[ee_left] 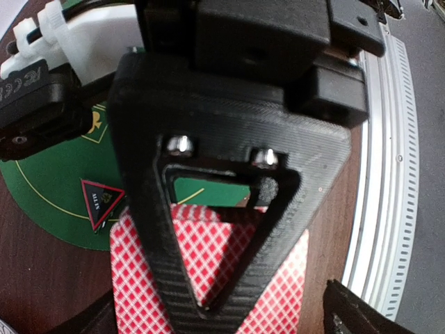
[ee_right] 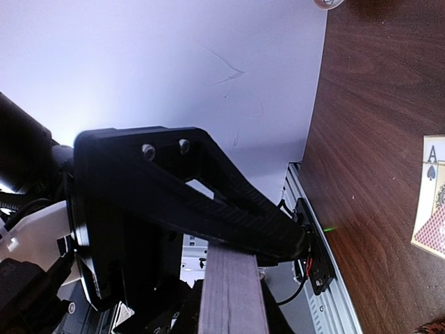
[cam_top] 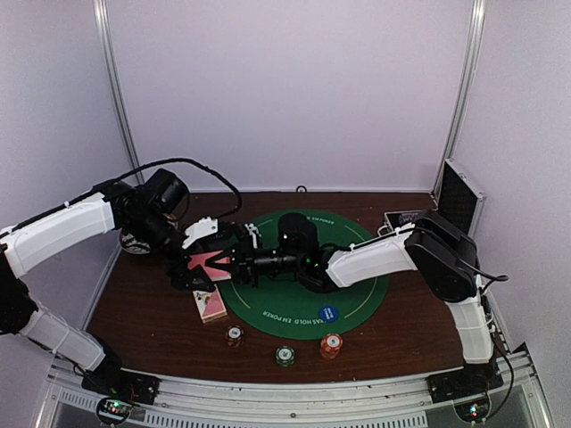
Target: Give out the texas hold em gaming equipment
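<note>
A stack of pink-backed playing cards [cam_top: 207,260] hangs between both grippers over the left edge of the green mat. My right gripper [cam_top: 234,260] is shut on it. In the right wrist view the stack [ee_right: 233,292] stands edge-on between the jaws. In the left wrist view one right finger [ee_left: 139,209] lies flat on the checkered card backs [ee_left: 278,278]. My left gripper [cam_top: 192,267] flanks the stack; its finger [ee_left: 348,313] stands a little clear of the card edge. Three striped chips lie near the front edge: red-white [cam_top: 235,335], green [cam_top: 285,355], orange [cam_top: 331,345].
A card box [cam_top: 210,305] lies on the brown table just below the grippers and shows an ace of spades [ee_right: 432,202]. The round green mat [cam_top: 294,308] carries a blue disc [cam_top: 327,313]. The metal case [cam_top: 457,198] stands at the back right. A round object lies under the left arm.
</note>
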Controlling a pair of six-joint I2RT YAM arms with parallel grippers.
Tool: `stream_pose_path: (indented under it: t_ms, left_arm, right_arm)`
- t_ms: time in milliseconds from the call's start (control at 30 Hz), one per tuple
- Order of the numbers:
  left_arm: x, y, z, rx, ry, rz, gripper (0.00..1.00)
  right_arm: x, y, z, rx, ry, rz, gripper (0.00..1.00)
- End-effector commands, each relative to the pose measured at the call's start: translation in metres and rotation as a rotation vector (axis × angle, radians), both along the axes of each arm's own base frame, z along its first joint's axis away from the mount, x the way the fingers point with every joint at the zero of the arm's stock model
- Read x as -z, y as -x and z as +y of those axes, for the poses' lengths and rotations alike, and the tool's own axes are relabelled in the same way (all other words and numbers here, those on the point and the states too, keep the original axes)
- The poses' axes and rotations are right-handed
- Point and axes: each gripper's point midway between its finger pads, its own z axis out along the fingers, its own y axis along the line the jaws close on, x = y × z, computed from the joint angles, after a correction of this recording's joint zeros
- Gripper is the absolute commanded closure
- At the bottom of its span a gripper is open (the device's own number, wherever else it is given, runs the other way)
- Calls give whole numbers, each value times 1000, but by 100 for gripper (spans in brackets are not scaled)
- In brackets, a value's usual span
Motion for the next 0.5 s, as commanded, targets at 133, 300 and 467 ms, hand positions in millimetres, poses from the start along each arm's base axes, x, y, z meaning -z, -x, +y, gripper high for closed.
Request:
stream_pose_path:
  t_ms: [133,300,467]
  left_arm:
    - [-13,10,1,15,46,-10,12]
    - [-19,16,14,36,-7,-40,6]
    - [-22,8,19,49,-42,-115,4]
  right_arm:
    - [-31,2,-8,20,-72,-38,100]
    - [-40,3,-11,31,-49,-67,100]
    - [-42,6,-10,37,-45,-83,100]
